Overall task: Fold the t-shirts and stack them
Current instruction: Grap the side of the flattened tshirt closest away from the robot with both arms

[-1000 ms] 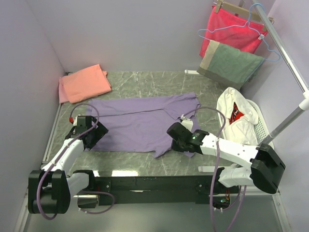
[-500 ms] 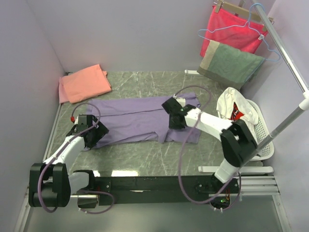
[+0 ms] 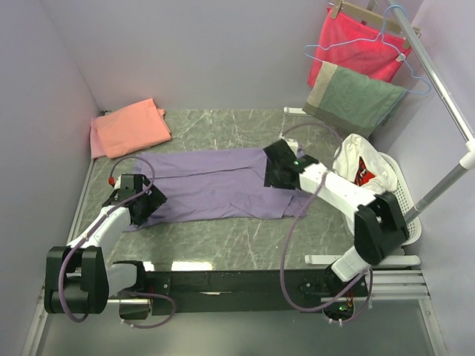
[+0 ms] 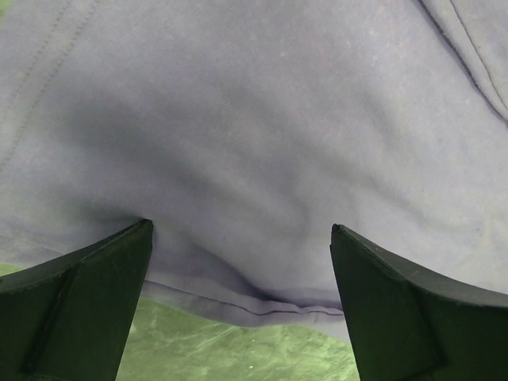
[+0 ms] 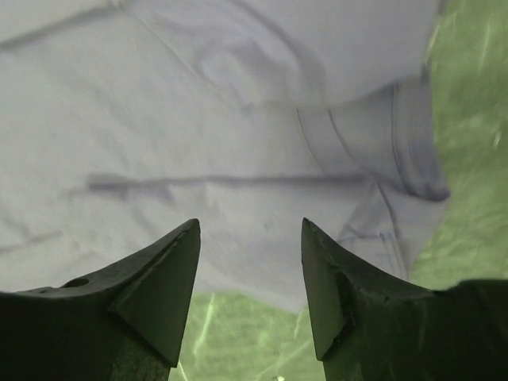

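**Both grippers open over the ends of the purple t-shirt**

Left gripper (image 4: 240, 230): fingers spread wide, nothing pinched. It sits low over the left end of the purple t-shirt (image 3: 215, 185), with the hem running just in front of the fingertips.

Right gripper (image 5: 250, 226): also released, fingers apart and hovering over the shirt's right end on the far side. A sleeve seam and bare stone show just past them.

Key relation: the purple shirt lies as a long band across the table (image 3: 245, 245), long axis left to right. It runs between the two grippers, one arm at each end. My guess is that the next fold brings one end over toward the other. The right arm is stretched well out and the left is tucked close to its base.

Pink t-shirt (image 3: 130, 127): folded, in the far left corner, well apart from the purple one. The stack likely ends there.

Surface: green marbled stone, smooth, so cloth should slide easily.

Room: plain pale walls close in on the table. A basket (image 3: 404, 200) of white laundry is on the right. A red cloth (image 3: 356, 44) and a towel (image 3: 352, 96) hang above it.
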Controlling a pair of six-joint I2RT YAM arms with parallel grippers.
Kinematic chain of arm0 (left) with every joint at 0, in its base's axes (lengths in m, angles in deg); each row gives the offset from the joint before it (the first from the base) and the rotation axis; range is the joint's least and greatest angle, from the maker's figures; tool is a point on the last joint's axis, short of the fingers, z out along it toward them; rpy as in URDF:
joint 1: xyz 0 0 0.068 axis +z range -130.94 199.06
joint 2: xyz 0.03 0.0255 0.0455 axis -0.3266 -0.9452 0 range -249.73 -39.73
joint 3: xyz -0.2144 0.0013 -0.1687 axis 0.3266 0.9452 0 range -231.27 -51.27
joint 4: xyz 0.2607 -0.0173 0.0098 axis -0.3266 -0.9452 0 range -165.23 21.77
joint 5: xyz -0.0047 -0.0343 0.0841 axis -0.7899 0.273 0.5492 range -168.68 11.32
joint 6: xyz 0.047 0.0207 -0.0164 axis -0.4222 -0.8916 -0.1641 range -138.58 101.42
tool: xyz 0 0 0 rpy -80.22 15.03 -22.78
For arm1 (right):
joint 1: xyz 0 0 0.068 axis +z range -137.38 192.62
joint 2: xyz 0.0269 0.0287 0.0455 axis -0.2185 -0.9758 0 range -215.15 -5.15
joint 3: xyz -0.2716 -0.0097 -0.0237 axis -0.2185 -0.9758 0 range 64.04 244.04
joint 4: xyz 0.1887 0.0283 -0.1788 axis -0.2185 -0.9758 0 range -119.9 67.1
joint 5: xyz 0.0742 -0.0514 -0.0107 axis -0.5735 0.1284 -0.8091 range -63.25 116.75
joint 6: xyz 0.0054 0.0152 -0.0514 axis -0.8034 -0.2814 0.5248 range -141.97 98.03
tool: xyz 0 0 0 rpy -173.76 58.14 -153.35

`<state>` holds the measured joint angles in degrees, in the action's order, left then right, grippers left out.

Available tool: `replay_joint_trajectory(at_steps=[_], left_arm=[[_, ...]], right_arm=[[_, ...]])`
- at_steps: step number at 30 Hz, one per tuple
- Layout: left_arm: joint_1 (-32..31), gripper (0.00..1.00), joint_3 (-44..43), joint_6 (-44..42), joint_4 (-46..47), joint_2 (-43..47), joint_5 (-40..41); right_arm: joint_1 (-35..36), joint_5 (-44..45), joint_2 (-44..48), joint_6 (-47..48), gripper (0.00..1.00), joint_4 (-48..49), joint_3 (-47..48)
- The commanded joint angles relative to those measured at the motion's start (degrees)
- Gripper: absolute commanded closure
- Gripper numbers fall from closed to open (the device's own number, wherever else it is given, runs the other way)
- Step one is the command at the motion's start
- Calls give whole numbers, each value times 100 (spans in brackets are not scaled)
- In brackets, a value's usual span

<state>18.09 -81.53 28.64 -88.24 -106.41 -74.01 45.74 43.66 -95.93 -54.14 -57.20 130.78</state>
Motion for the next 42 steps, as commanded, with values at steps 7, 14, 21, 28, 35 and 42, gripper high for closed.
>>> replay_joint_trajectory(at_steps=[7, 14, 21, 28, 35, 42], left_arm=[[-8, 1, -129, -73, -65, 225, 236], [-8, 1, -94, -73, -82, 242, 254], [-8, 1, -94, -73, -73, 216, 263], [-8, 1, -112, -64, -99, 216, 298], [-8, 1, -147, -64, -135, 234, 272], [-8, 1, -340, -64, -442, 462, 315]], right_arm=[[-131, -1830, 1414, -1063, 45, 1391, -2428], [-131, -1787, 1616, -1169, 46, 1531, -2797], [-131, -1700, 1476, -1152, 47, 1638, -2851], [-122, -1752, 1476, -1020, 93, 1760, -2903], [-131, -1866, 1782, -985, 100, 1665, -2947], [-70, -1963, 3170, -1221, 100, 918, -3237]])
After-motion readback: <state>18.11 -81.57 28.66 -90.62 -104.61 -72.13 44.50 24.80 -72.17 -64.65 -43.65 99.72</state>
